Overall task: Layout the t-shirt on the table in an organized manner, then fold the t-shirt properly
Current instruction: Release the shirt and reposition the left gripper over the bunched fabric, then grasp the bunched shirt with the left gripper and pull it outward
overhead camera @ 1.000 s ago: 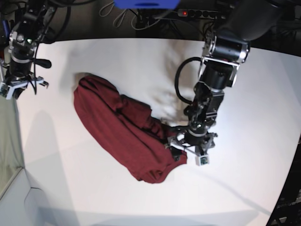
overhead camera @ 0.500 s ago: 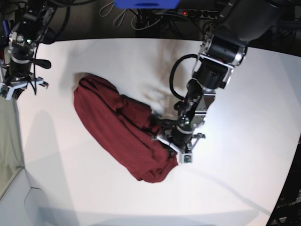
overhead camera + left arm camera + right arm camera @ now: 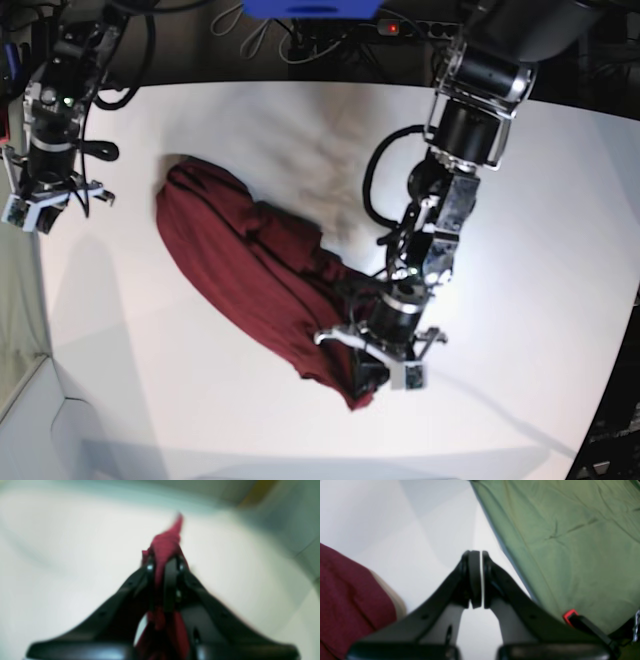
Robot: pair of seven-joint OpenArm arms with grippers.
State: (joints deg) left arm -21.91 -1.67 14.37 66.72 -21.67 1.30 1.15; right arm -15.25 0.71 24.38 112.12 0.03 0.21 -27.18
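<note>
Maroon t-shirt (image 3: 245, 270), wrinkled and bunched into an elongated diagonal heap, lies centre-left on the white table (image 3: 540, 220); its lower end is pinched up.

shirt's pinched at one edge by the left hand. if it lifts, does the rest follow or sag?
Likely sags: the shirt lies bunched and wrinkled, so it looks limp. The left hand, shut on one edge, would probably drag the rest across the table. It probably won't slip out: fabric is bunched between the fingers.
</note>
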